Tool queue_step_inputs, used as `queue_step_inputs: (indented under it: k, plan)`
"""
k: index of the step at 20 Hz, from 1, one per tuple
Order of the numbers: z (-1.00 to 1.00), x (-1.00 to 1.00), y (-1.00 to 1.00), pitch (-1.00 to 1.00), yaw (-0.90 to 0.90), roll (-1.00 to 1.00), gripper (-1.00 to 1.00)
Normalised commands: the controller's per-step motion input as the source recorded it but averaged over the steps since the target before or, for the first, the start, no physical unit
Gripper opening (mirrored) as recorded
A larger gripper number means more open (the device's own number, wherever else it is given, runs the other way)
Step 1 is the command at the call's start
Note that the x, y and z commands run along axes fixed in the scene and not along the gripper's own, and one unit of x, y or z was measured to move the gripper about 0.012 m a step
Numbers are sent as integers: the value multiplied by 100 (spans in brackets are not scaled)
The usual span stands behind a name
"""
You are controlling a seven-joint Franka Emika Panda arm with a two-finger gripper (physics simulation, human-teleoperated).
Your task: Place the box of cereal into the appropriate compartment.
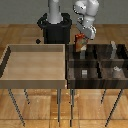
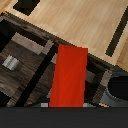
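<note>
Transport is nearly done: gripper point(image 1: 80, 40) grasps the box of cereal point(image 1: 78, 45) above the divided bin point(image 1: 95, 80) at the frame's upper centre, not yet released into the appropriate compartment point(image 1: 116, 54).

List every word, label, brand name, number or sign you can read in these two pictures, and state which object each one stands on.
No text can be read in either view.
Box of cereal: held at the gripper; a pale patch shows on its front in the exterior view, too small and blurred to read. In the wrist view its face is plain red.
Divided bin, grey blocks and light-wood tray: no markings visible.
</note>
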Motion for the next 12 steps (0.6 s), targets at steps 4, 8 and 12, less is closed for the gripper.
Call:
queue_step_inputs:
  k: [4,8,12]
  plan:
    - [0,0,100,0,0,0,-100]
    - [0,0,100,0,0,0,-100]
    - [0,0,100,0,0,0,-100]
